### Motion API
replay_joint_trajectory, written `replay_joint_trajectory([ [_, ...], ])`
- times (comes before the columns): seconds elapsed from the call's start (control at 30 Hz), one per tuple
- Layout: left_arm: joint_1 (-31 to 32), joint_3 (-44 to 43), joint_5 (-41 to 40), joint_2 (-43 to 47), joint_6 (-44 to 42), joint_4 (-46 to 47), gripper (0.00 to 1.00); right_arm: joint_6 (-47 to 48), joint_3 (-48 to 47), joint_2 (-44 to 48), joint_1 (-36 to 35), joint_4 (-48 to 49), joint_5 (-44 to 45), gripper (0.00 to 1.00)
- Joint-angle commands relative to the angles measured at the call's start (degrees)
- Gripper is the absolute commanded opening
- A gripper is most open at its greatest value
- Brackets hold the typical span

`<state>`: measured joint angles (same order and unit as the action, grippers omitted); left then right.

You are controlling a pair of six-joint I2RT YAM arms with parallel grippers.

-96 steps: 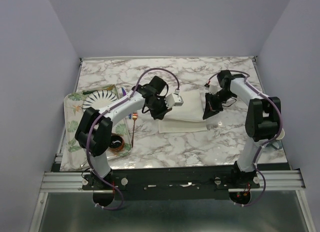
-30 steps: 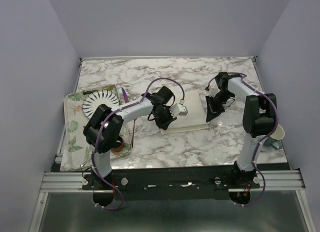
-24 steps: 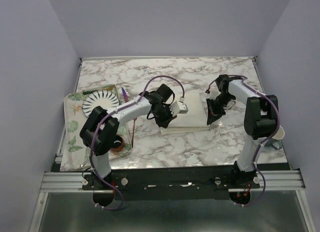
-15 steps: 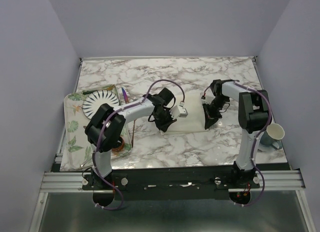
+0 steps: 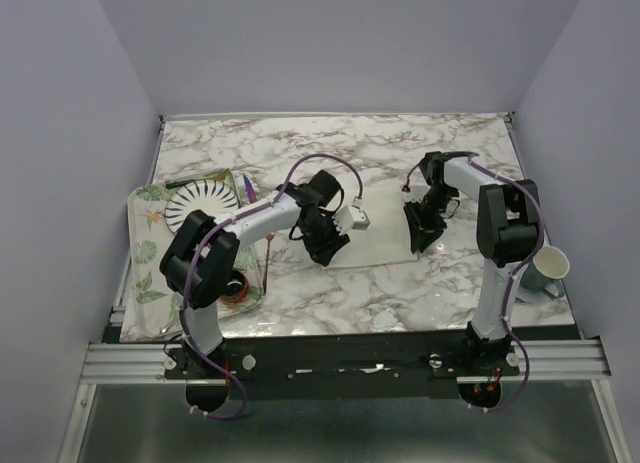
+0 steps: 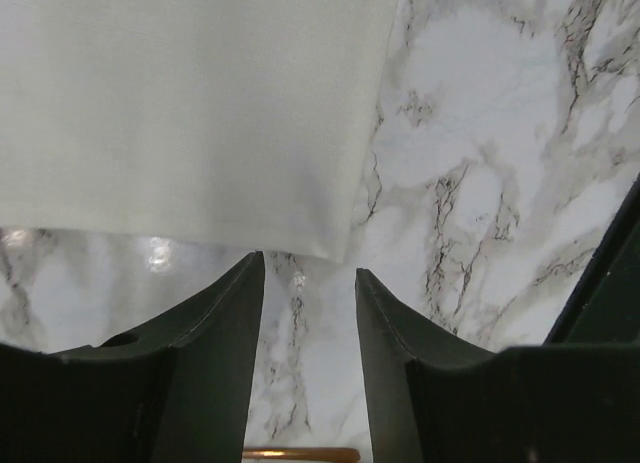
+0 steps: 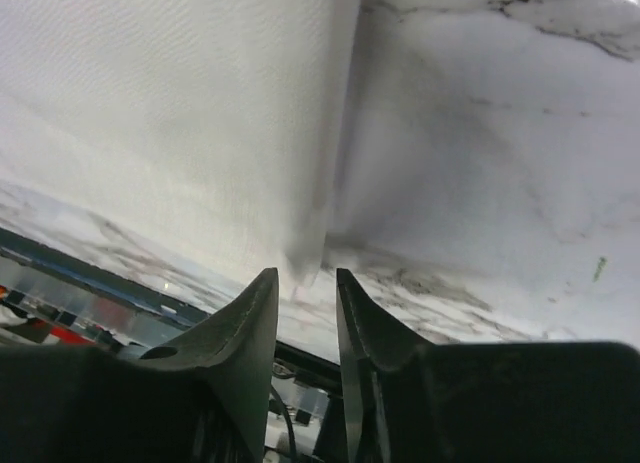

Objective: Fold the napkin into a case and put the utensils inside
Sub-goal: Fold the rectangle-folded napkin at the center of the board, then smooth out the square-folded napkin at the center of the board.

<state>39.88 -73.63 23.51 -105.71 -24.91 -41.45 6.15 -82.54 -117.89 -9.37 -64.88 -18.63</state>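
Note:
The cream napkin [image 5: 378,235] lies folded flat on the marble table between my two grippers. In the left wrist view the napkin [image 6: 190,113] ends in a corner just past my left gripper [image 6: 310,268], which is open with only marble in the gap. My right gripper [image 7: 305,275] is also open, its tips at the opposite napkin [image 7: 180,113] corner and nothing pinched. From above, the left gripper [image 5: 325,249] and right gripper [image 5: 417,239] flank the cloth's near edge. A purple-blue utensil [image 5: 247,189] rests just right of the tray. A thin copper utensil [image 5: 268,251] lies by the tray's right rim.
A leaf-patterned tray [image 5: 145,253] at the left holds a striped white plate [image 5: 200,205] and a dark bowl [image 5: 235,283]. A pale cup [image 5: 545,268] stands near the right arm's base. A copper bar [image 6: 300,453] shows below my left jaws.
Both grippers were shut on the napkin's near corners and drew them toward the near side. Now both have opened and let go, and the cloth lies flat.

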Motion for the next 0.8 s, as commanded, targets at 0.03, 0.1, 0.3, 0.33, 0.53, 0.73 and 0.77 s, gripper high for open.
replay_joint_trajectory([
  [0.03,-4.2,-5.1,4.5,7.9,2.1,-1.4,0.55,5.2,-5.4,8.4,0.5,-3.0,-4.0,0.49],
  [0.1,-5.0,-6.5,3.9,6.3,2.1,-0.4,0.57,5.2,-7.3,9.3,0.6,-1.8,-6.8,0.54],
  [0.3,-5.6,-9.5,2.0,-1.7,-0.1,2.4,0.47,1.8,-8.4,6.8,0.1,2.0,-14.0,0.51],
  [0.33,-5.6,-9.8,1.5,-2.6,-0.4,2.6,0.44,1.2,-7.9,5.5,-0.1,2.6,-14.1,0.48],
  [0.53,-5.1,-8.1,0.1,-6.7,-0.5,3.7,0.3,-0.9,-6.1,0.9,-0.5,6.3,-12.8,0.39],
  [0.73,-1.0,-1.4,-1.1,-5.9,-0.1,3.2,0.25,1.3,-4.2,-0.2,-0.5,6.3,-11.1,0.39],
  [0.77,-0.4,-0.5,-1.1,-5.4,0.2,3.2,0.24,1.6,-3.6,0.1,-0.4,6.0,-11.1,0.39],
])
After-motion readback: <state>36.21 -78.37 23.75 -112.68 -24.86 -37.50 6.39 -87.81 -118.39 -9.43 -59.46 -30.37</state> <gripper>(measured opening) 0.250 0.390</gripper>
